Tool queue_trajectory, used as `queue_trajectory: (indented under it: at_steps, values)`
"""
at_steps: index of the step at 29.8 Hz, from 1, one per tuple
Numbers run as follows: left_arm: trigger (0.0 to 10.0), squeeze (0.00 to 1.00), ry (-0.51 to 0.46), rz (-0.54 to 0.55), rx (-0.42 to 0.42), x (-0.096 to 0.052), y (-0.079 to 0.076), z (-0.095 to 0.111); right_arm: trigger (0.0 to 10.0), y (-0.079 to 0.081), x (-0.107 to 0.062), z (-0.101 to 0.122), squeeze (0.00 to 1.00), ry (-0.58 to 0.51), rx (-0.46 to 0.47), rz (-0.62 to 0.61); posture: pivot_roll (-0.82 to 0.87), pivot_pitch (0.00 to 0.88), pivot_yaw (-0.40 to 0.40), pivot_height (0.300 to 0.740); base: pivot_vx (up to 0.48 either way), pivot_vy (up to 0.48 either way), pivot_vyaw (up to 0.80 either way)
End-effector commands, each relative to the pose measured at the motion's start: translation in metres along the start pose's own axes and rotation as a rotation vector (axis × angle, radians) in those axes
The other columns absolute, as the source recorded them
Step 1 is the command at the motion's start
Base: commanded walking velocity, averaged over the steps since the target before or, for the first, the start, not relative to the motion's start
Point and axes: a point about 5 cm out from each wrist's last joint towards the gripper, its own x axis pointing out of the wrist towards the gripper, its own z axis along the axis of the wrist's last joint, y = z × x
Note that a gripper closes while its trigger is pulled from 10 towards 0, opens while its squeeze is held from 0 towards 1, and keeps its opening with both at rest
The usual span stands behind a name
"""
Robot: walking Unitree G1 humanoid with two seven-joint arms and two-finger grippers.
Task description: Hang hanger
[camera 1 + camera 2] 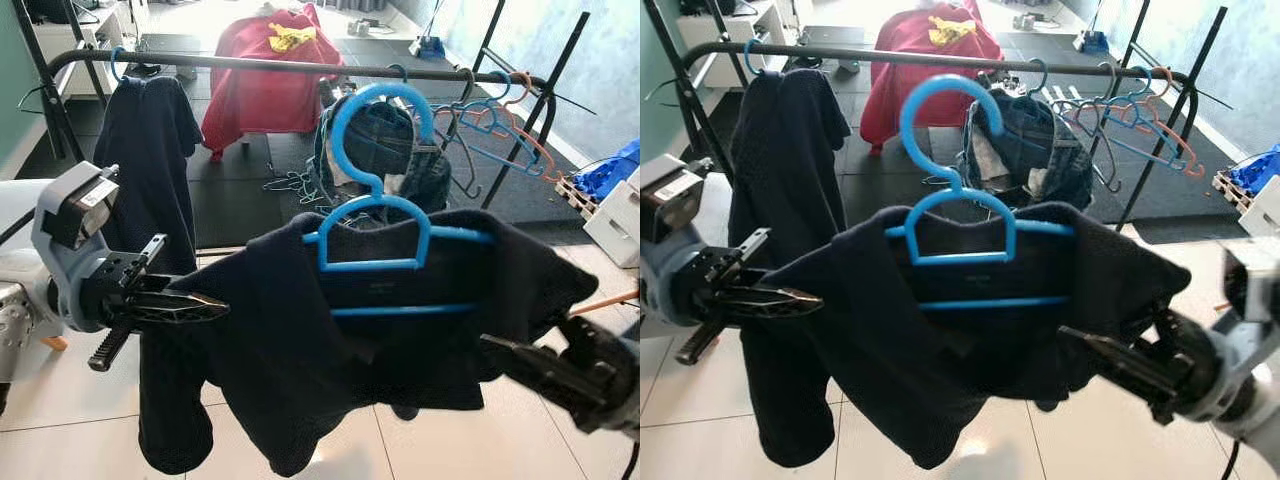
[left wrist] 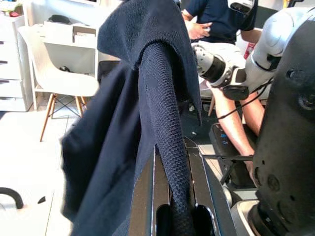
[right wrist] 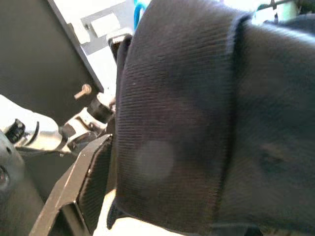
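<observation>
A blue plastic hanger (image 1: 375,235) carries a dark navy sweater (image 1: 350,340), held in the air in front of the black clothes rail (image 1: 260,63). Its hook (image 1: 380,110) stands upright, below the rail and apart from it. My left gripper (image 1: 215,310) is shut on the sweater's left shoulder; in the left wrist view the knit fabric (image 2: 162,123) is pinched between the black fingers (image 2: 145,196). My right gripper (image 1: 495,350) is shut on the sweater's right lower side. Fabric (image 3: 197,123) drapes over one finger (image 3: 74,182) there and hides the other.
A dark garment (image 1: 150,150) hangs at the rail's left end. Jeans (image 1: 400,150) and several empty hangers (image 1: 500,130) hang toward its right end. A red garment (image 1: 265,85) lies behind the rail and a white crate (image 1: 620,225) stands at the right. A seated person (image 2: 216,19) is nearby.
</observation>
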Motion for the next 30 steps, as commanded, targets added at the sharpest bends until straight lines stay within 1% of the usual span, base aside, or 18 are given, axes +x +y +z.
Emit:
queue_trajectory:
  at_steps: [1, 2, 3, 4, 7, 8, 9, 10, 13, 16, 17, 19, 20, 22, 23, 27, 28, 30]
  values:
    - [10.0, 0.00, -0.014, -0.014, 0.012, 0.006, 0.002, -0.001, 10.0, 0.005, 0.005, -0.006, 0.00, 0.062, 0.009, 0.026, -0.08, 0.108, -0.063, 0.740, 0.000, 0.000, 0.00]
    - [10.0, 0.00, -0.012, -0.007, 0.018, 0.006, 0.003, -0.001, 10.0, 0.004, 0.007, -0.018, 0.00, 0.150, 0.025, 0.010, -0.08, 0.108, -0.063, 0.740, 0.000, 0.000, 0.00]
    - [10.0, 0.00, -0.012, -0.007, 0.018, 0.006, 0.003, -0.001, 10.0, 0.004, 0.007, -0.018, 0.00, 0.150, 0.025, 0.010, -0.08, 0.108, -0.063, 0.740, 0.000, 0.000, 0.00]
    - [10.0, 0.00, -0.006, -0.005, 0.020, 0.007, 0.004, -0.002, 10.0, 0.006, 0.010, -0.023, 0.00, 0.181, 0.037, 0.023, -0.07, 0.108, -0.063, 0.740, 0.000, 0.000, 0.00]
    - [10.0, 0.00, -0.002, -0.006, 0.021, 0.007, 0.004, -0.002, 10.0, 0.009, 0.013, -0.024, 0.00, 0.188, 0.044, 0.038, -0.07, 0.108, -0.063, 0.740, 0.000, 0.000, 0.00]
    - [10.0, 0.00, -0.003, 0.009, 0.031, 0.008, 0.006, -0.002, 10.0, 0.013, 0.019, -0.022, 0.00, 0.179, 0.047, 0.069, -0.07, 0.107, -0.061, 0.740, 0.000, 0.000, 0.00]
    - [10.0, 0.00, -0.003, 0.009, 0.031, 0.008, 0.006, -0.002, 10.0, 0.013, 0.019, -0.022, 0.00, 0.179, 0.047, 0.069, -0.07, 0.107, -0.061, 0.740, 0.000, 0.000, 0.00]
    - [10.0, 0.00, -0.002, 0.021, 0.040, 0.007, 0.008, -0.002, 10.0, 0.017, 0.022, -0.020, 0.00, 0.176, 0.046, 0.094, -0.07, 0.107, -0.061, 0.740, 0.000, 0.000, 0.00]
    - [10.0, 0.00, 0.002, 0.034, 0.048, 0.007, 0.010, -0.002, 10.0, 0.020, 0.024, -0.018, 0.00, 0.181, 0.042, 0.107, -0.07, 0.107, -0.061, 0.740, 0.000, 0.000, 0.00]
    - [10.0, 0.00, 0.053, 0.090, 0.051, -0.001, 0.015, -0.009, 10.0, 0.022, 0.017, -0.008, 0.00, 0.200, -0.010, 0.073, -0.07, 0.101, -0.065, 0.740, 0.000, 0.000, 0.00]
    - [10.0, 0.00, 0.053, 0.090, 0.051, -0.001, 0.015, -0.009, 10.0, 0.022, 0.017, -0.008, 0.00, 0.200, -0.010, 0.073, -0.07, 0.101, -0.065, 0.740, 0.000, 0.000, 0.00]
    - [10.0, 0.00, 0.095, 0.144, 0.051, -0.009, 0.019, -0.014, 10.0, 0.023, 0.011, -0.004, 0.00, 0.247, -0.045, 0.048, -0.08, 0.096, -0.063, 0.740, 0.000, 0.000, 0.00]
    - [10.0, 0.00, 0.095, 0.144, 0.051, -0.009, 0.019, -0.014, 10.0, 0.023, 0.011, -0.004, 0.00, 0.247, -0.045, 0.048, -0.08, 0.096, -0.063, 0.740, 0.000, 0.000, 0.00]
    - [10.0, 0.00, 0.122, 0.187, 0.050, -0.015, 0.022, -0.018, 10.0, 0.024, 0.007, -0.001, 0.00, 0.283, -0.069, 0.030, -0.08, 0.096, -0.063, 0.740, 0.000, 0.000, 0.00]
    - [10.0, 0.00, 0.136, 0.222, 0.052, -0.020, 0.025, -0.019, 10.0, 0.023, 0.003, 0.004, 0.00, 0.290, -0.093, 0.003, -0.08, 0.093, -0.063, 0.740, 0.000, 0.000, 0.00]
    - [10.0, 0.00, 0.145, 0.244, 0.054, -0.022, 0.027, -0.021, 10.0, 0.022, 0.001, 0.007, 0.00, 0.291, -0.108, -0.016, -0.08, 0.093, -0.063, 0.740, 0.000, 0.000, 0.00]
    - [10.0, 0.00, 0.151, 0.256, 0.055, -0.024, 0.028, -0.021, 10.0, 0.019, -0.001, 0.011, 0.00, 0.298, -0.135, -0.057, -0.08, 0.093, -0.063, 0.740, 0.000, 0.000, 0.00]
    - [10.0, 0.00, 0.151, 0.256, 0.055, -0.024, 0.028, -0.021, 10.0, 0.019, -0.001, 0.011, 0.00, 0.298, -0.135, -0.057, -0.08, 0.093, -0.063, 0.740, 0.000, 0.000, 0.00]
